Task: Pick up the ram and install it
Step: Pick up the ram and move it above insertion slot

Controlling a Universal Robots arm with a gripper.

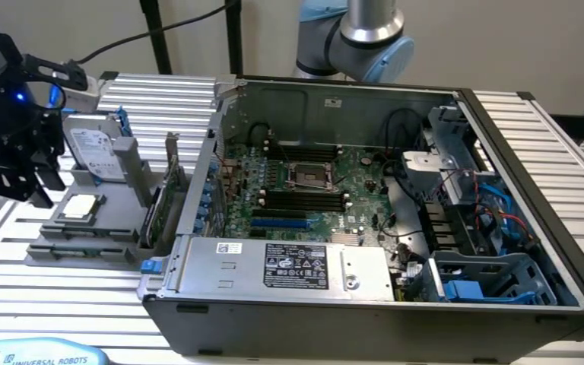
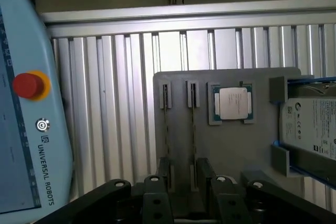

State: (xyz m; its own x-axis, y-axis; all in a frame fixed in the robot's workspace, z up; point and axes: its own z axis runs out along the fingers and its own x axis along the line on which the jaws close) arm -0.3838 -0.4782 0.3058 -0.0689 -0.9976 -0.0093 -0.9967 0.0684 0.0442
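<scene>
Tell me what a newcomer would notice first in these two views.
The open computer case dominates the middle of the exterior view, its green motherboard exposed. At that view's left the black gripper hangs over a grey parts holder, which carries two ram sticks on edge, a silver processor chip and a hard drive. In the wrist view, the red button on the pale blue teach pendant stands out beside the holder.

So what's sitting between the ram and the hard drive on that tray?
The processor chip, lying on the tray between the ram and the hard drive, as the wrist view shows.
</scene>
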